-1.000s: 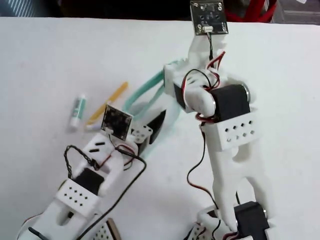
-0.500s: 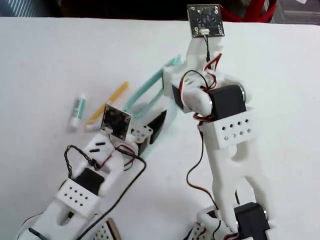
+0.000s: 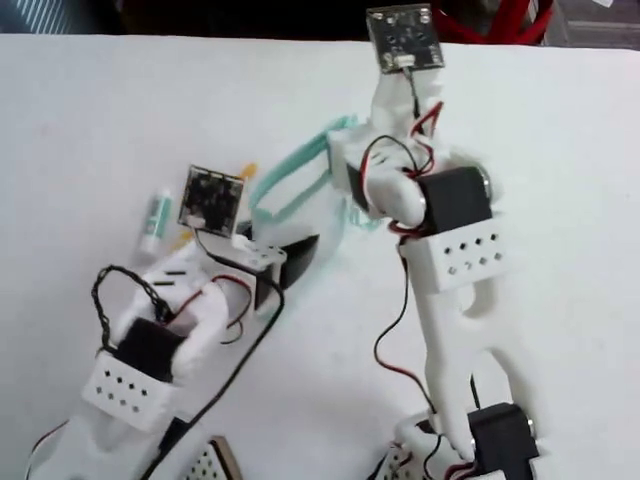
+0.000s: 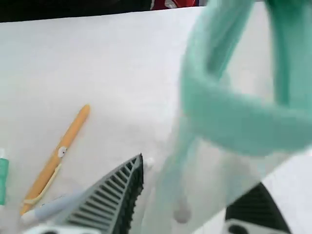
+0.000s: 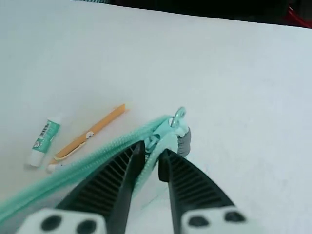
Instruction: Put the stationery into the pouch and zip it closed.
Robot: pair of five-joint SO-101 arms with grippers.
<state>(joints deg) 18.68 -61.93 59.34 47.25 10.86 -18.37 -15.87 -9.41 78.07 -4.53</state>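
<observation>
Left gripper (image 4: 197, 190) advanced, jaws spread, seemingly astride pouch (image 3: 295, 160) rim; right gripper (image 5: 151, 151) pinches zip end (limp, light fabric); grip stiffer rim.

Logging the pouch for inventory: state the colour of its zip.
The zip is mint green, clearest in the right wrist view.

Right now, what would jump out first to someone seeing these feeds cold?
The clear pouch with the mint zipper, mid-table, its zipper end pinched by the right gripper. The left gripper stands open around the pouch's body. On the left arm's side, an orange pen and a glue stick lie on the table outside it.
</observation>
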